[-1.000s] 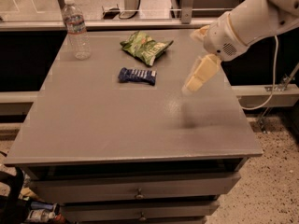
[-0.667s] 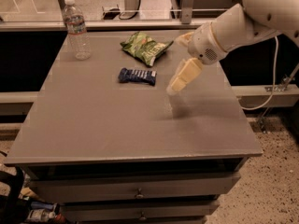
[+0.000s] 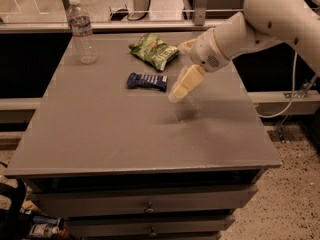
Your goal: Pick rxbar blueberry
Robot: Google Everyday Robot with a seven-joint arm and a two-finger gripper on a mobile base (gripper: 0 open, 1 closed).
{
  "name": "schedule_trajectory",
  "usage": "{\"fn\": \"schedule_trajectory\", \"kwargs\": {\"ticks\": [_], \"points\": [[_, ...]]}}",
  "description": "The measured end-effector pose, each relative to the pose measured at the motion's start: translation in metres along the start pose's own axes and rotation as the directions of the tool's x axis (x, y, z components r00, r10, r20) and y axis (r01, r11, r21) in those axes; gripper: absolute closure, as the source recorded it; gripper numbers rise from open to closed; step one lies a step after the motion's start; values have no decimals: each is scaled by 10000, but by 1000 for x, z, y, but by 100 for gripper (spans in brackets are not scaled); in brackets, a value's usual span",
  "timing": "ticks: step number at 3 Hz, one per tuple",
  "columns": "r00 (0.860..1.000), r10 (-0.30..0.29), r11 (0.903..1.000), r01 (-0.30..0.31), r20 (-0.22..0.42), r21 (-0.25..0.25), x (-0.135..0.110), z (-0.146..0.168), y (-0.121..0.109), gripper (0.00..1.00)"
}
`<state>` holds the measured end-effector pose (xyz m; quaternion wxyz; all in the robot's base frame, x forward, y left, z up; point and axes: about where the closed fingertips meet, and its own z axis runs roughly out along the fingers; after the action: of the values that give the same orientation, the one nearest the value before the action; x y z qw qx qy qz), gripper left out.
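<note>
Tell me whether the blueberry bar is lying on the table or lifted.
Lying flat: the rxbar blueberry rests on the grey table, with the gripper hanging beside it, not holding it.

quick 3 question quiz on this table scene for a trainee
1. True or false: the end effector is holding the rxbar.
2. Which thing lies nearest the rxbar? A) green bag B) mug C) plate
3. Which thing on the table stands upright?

Key
1. False. The end effector hovers just beside the rxbar, apart from it.
2. A
3. The bottle
</note>
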<state>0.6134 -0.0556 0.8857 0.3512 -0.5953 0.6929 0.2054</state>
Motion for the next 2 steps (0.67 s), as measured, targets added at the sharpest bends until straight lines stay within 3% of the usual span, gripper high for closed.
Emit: {"fn": "schedule_trajectory", "kwargs": {"ticks": [2], "points": [[9983,250,9977,-216,528,-643,3,26,-8,0]]}}
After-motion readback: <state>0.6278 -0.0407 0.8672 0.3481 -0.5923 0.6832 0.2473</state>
